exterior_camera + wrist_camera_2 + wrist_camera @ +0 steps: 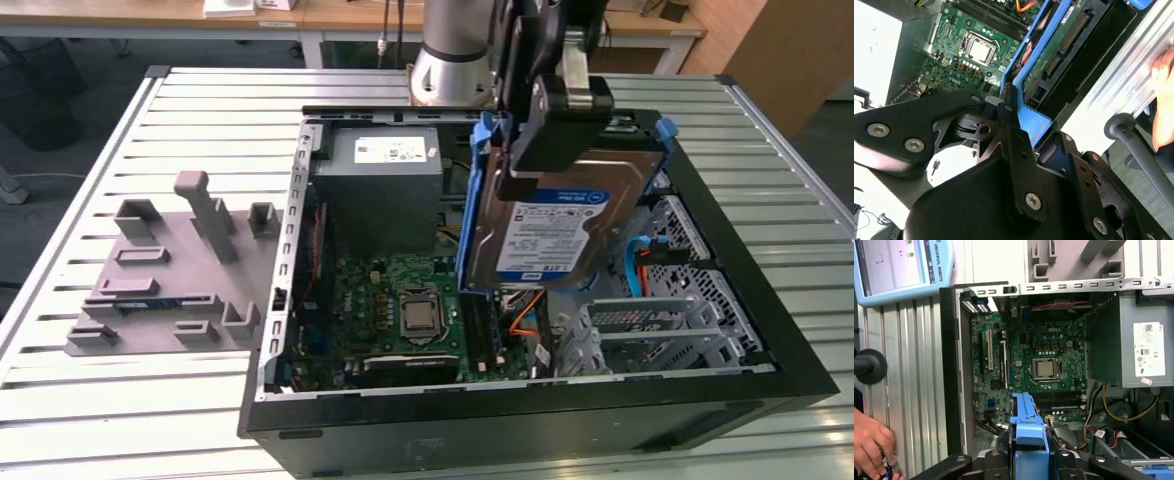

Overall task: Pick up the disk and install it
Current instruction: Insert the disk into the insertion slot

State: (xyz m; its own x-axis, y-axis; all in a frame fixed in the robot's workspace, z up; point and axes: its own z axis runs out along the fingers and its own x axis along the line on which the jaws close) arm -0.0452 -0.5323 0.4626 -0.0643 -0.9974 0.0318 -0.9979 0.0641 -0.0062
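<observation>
Silver disk [567, 235], blue-and-white label, blue edge frame, gripped by pincer [555, 165]

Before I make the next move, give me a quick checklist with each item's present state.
1. Grip: gripper shut on the disk at its blue frame: ok.
2. Disk position: above the open computer case, tilted, not seated: ok.
3. Orange cables below the disk clear of it: cannot tell.
4. People clear: a person's hand is on the table beside the case: not ok.
</observation>
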